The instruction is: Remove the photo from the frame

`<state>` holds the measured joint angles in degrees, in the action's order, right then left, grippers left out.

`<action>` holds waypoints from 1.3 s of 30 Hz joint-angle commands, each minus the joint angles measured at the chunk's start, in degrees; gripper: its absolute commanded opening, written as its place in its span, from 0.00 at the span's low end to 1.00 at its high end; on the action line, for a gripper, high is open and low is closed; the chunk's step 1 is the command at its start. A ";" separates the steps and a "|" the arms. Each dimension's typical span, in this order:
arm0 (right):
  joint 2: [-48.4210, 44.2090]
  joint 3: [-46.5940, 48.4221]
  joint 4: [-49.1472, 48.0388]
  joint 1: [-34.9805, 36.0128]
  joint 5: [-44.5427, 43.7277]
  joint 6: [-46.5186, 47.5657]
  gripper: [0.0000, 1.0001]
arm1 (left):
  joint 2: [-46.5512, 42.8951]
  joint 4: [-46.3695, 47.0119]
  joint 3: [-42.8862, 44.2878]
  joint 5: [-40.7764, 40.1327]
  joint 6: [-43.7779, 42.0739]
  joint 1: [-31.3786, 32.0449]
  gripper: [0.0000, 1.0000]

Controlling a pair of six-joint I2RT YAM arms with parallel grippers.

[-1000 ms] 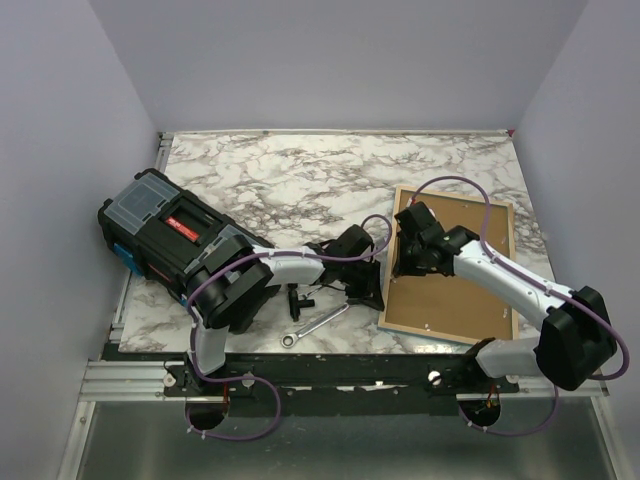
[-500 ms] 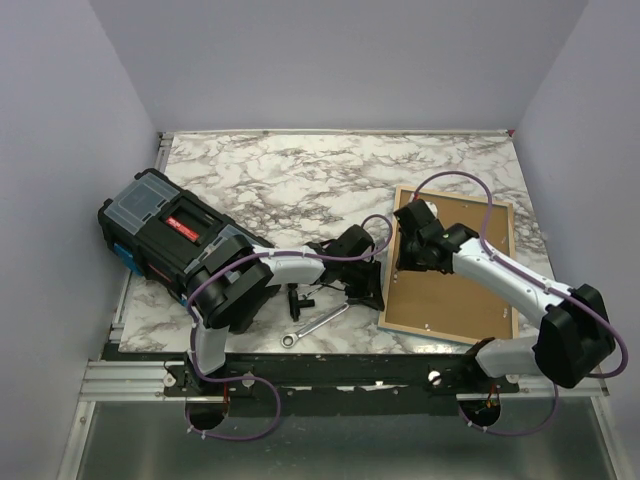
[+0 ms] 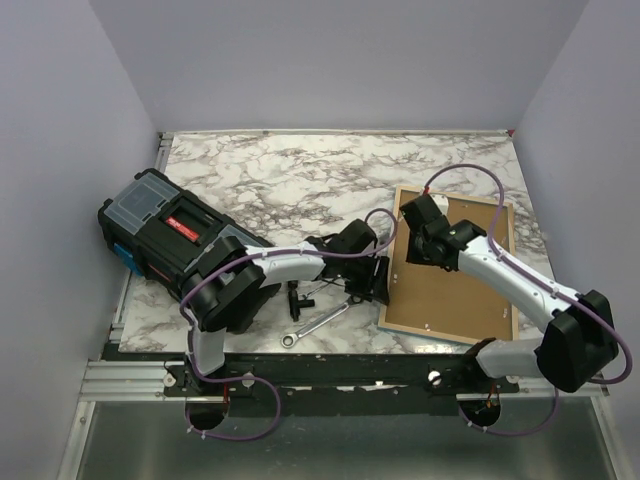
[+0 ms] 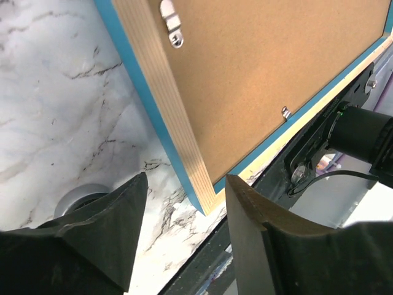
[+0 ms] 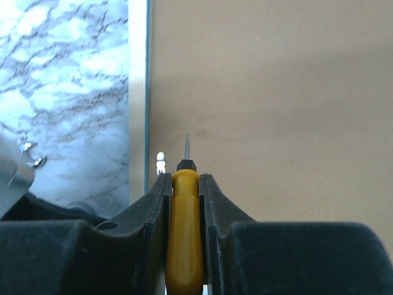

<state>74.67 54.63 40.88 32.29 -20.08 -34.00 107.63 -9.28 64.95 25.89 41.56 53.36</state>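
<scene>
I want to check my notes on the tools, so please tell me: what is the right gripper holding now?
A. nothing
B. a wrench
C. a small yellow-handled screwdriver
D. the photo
C: the right wrist view shows the right gripper shut on a small yellow-handled screwdriver, with its thin metal tip pointing out over the face-down frame.

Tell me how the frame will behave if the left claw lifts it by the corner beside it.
Probably stiff: the frame has a solid-looking wooden rail. Lifted by one corner, it would likely tilt and pivot on the table, since it lies flat and wide. The left claw stands open at that corner; a pinch so far off-centre may slip.
</scene>
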 commanded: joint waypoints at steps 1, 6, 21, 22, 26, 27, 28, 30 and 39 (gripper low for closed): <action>2.18 3.25 0.40 -3.27 -4.37 1.07 0.01 | -2.36 -1.56 1.82 -2.39 -3.02 0.34 0.59; 4.16 5.44 -2.86 -8.61 -0.70 4.06 0.01 | -1.15 -1.67 3.08 -2.88 -3.96 0.95 0.62; 23.16 22.26 -10.38 -14.88 7.77 7.62 0.00 | 2.04 -2.90 4.40 -4.53 -4.56 1.83 0.62; 24.50 23.56 -10.33 -14.99 7.88 7.88 0.00 | 2.04 -2.85 4.33 -4.49 -4.64 1.80 0.62; 28.01 27.16 -9.93 -15.26 8.56 8.59 0.00 | 2.54 -2.78 4.29 -4.14 -4.82 1.83 0.63; 28.65 27.57 -9.86 -15.31 8.67 8.69 0.00 | 2.57 -2.56 4.22 -4.01 -4.74 1.83 0.64; 29.12 27.85 -9.86 -15.25 8.98 8.80 0.00 | 2.66 -2.50 4.22 -3.88 -4.74 1.83 0.65; 29.80 27.95 -9.79 -15.29 8.79 9.00 0.00 | 2.92 -2.42 4.39 -3.73 -4.65 1.82 0.65; 31.32 27.45 -10.60 -15.25 9.99 9.50 0.00 | 4.21 -2.68 5.01 -3.51 -4.73 1.83 0.65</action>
<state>105.30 80.99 31.24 17.23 -11.66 -25.41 110.06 -11.84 68.99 22.72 37.69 54.87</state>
